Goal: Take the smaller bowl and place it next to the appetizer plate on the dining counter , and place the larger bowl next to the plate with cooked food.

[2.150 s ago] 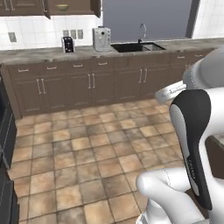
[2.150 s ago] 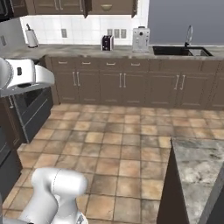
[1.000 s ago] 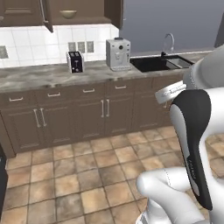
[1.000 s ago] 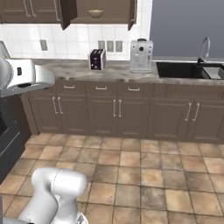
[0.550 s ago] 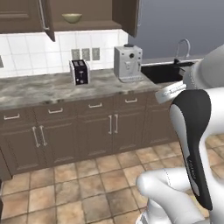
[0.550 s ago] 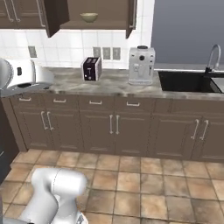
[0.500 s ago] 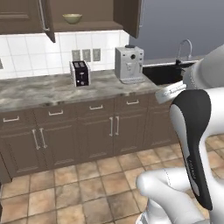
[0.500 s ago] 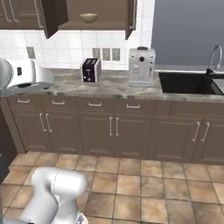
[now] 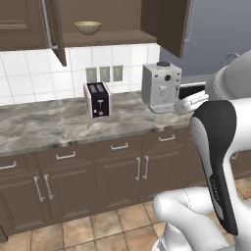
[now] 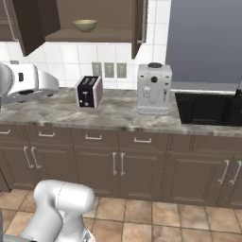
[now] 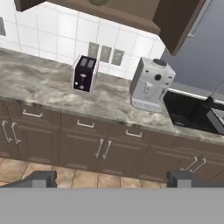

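Smaller bowl (image 9: pixel 87 27): on open upper cabinet (image 9: pixel 112 24) shelf, above toaster (image 9: pixel 97 99).
Gripper (image 11: pixel 111 179): fingertips wide apart, empty, facing counter (image 10: pixel 108 112).
Coffee machine (image 10: pixel 153 88): between toaster and sink (image 10: pixel 208 109).

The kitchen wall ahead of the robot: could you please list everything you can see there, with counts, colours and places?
smaller bowl: one, olive-yellow, on the shelf of the open upper cabinet
toaster: one, black, on the counter below the bowl
coffee machine: one, silver-white, on the counter right of the toaster
counter: one, grey-brown marbled, over dark brown drawers and doors
sink: one, black, right end of the counter
wall outlets: three, grey, behind the toaster
claw: one, dark tips, open, holding nothing
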